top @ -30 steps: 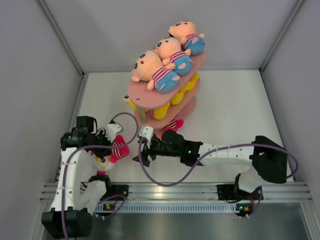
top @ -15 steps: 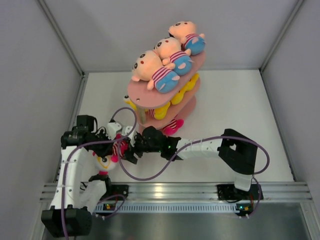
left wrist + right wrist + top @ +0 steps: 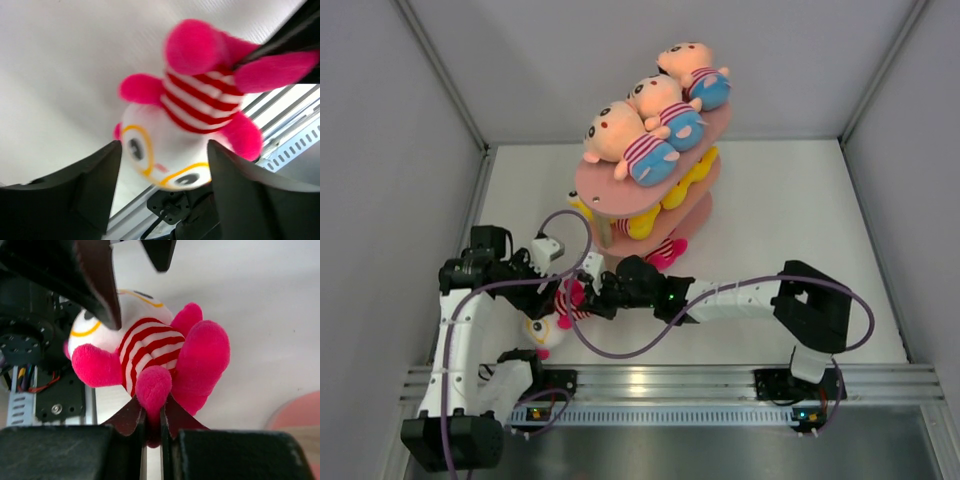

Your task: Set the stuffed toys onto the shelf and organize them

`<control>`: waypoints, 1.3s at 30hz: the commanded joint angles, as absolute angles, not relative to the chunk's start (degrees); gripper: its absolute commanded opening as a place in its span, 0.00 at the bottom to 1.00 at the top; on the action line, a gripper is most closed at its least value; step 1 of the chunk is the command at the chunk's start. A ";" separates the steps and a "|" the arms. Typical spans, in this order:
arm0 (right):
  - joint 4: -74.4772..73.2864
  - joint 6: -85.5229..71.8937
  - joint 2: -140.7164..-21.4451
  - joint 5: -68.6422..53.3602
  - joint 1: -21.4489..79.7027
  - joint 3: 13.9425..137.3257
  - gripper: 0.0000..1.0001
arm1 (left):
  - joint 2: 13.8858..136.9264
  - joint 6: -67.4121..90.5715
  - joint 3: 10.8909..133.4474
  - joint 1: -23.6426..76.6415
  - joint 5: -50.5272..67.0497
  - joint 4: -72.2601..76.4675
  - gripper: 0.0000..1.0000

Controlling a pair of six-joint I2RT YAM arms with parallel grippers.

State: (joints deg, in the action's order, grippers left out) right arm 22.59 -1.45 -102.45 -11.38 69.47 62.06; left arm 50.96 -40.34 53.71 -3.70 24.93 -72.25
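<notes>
A pink stuffed toy (image 3: 558,312) with a white face and red-striped shirt hangs between both arms, left of the shelf (image 3: 620,192). My right gripper (image 3: 152,422) is shut on one pink limb of this toy (image 3: 150,350). The left gripper (image 3: 162,185) stands open, its fingers (image 3: 90,185) either side of the toy's white head (image 3: 170,155) without pinching it. Three peach-headed toys (image 3: 625,140) lie on the shelf's top tier. Yellow toys (image 3: 675,195) fill the middle tier. Another pink toy (image 3: 665,250) sits on the bottom tier.
The salmon shelf stands at the table's back centre, its edge showing in the right wrist view (image 3: 300,410). Grey walls close in the left, right and back. An aluminium rail (image 3: 660,385) with the arm bases runs along the near edge.
The right arm reached left to the toy and its gripper shut on a pink limb. The left gripper, shut on the toy before, has opened. The toy's head now hangs lower.
</notes>
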 commanded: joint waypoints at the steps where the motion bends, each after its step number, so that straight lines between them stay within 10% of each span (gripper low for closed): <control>1: 22.60 -4.04 -94.06 -12.21 69.34 58.02 0.00 | 52.20 -36.92 57.39 -3.52 24.79 -72.25 0.77; 7: 10.76 -4.13 -81.32 -10.56 71.01 50.11 0.00 | 55.89 -32.96 61.26 -3.52 24.61 -71.90 0.91; 39: -23.63 -15.20 -30.85 24.42 68.47 37.61 0.00 | 59.50 -26.72 63.81 -3.52 21.01 -71.72 0.93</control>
State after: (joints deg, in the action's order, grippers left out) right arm -21.61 -14.04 -31.57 19.77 69.45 36.32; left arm 60.05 -27.33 62.70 -3.70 21.32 -72.10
